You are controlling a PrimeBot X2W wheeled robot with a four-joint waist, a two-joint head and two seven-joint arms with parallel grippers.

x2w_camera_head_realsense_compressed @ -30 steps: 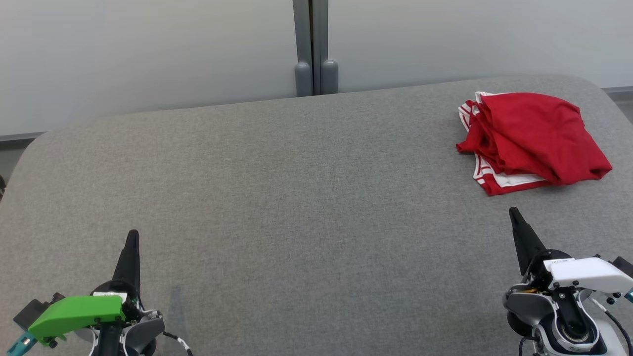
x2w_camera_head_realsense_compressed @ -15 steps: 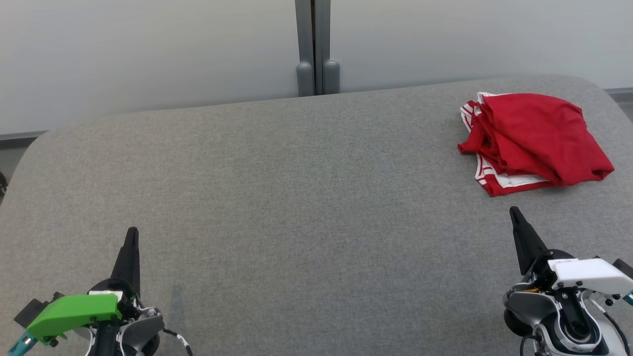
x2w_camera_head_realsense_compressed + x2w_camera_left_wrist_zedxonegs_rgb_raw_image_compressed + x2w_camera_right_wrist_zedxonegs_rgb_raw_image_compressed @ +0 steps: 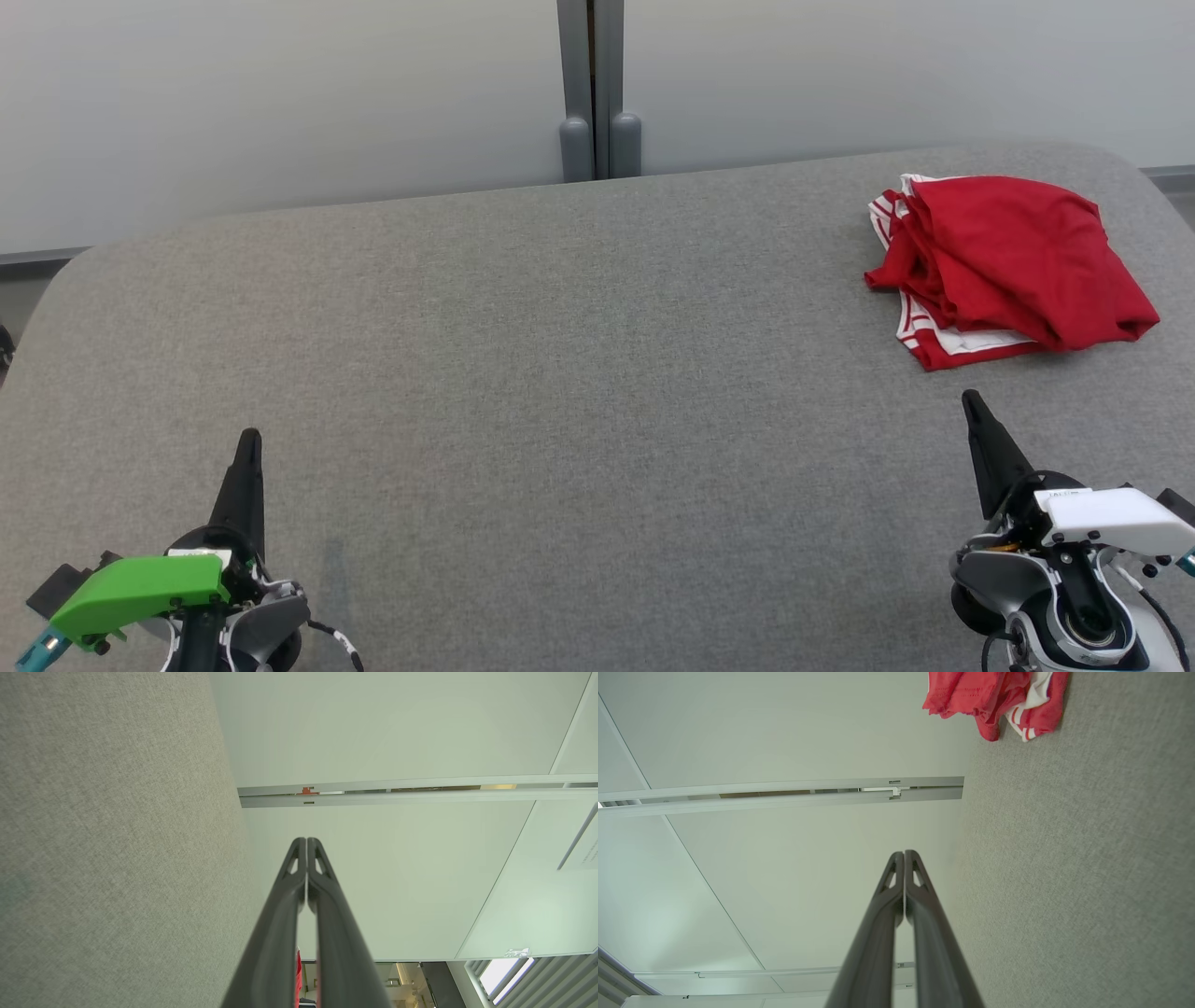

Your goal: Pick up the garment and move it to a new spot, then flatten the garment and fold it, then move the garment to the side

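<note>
Nothing has shifted: left claw point(image 3: 249, 439) and right claw point(image 3: 971, 399) stay closed, empty — garment point(image 3: 1008, 261) lies folded aside on the counter point(image 3: 560, 373), seemingly finished.

My left hand point(image 3: 249, 441) rested low on my left side, its two fingers pressed together and pointing forward. My right hand point(image 3: 972, 401) mirrored it on my right, fingers likewise closed.

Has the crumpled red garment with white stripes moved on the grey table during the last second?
No. The red garment keeps its place against the grey wall post; both slid slightly right together, so the camera moved.
</note>
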